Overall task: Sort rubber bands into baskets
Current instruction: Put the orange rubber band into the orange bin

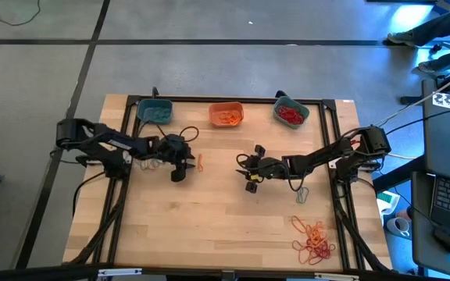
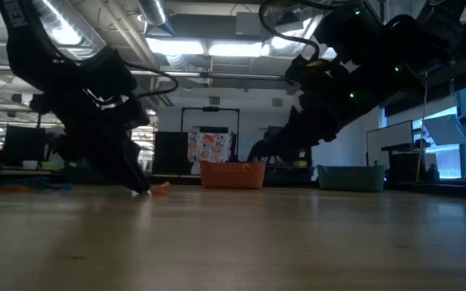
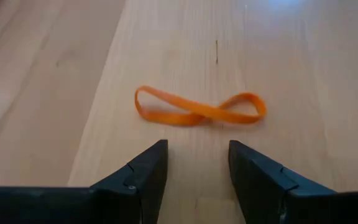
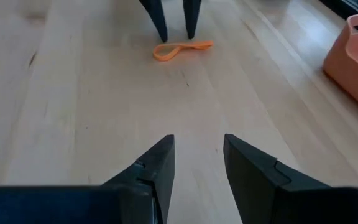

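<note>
An orange rubber band [image 3: 201, 109], twisted into a figure-eight, lies flat on the wooden table [image 1: 209, 226]. My left gripper [image 3: 197, 165] is open, slanting down, with its tips just short of the band [image 1: 200, 162] and nothing between them. In the right wrist view its two fingers [image 4: 163, 28] stand right behind the band [image 4: 180, 48]. My right gripper [image 4: 197, 155] is open and holds nothing; it hovers over mid-table [image 1: 245, 170], facing the band. Along the far edge stand three baskets: a teal one [image 1: 155, 112], an orange one [image 1: 226, 115] and a teal one holding red bands [image 1: 291, 112].
A pile of orange and red bands [image 1: 315, 242] lies near the front right corner. A grey band [image 1: 301, 193] lies by my right arm, and pale bands [image 1: 151, 164] lie under my left arm. The table's near middle is bare wood.
</note>
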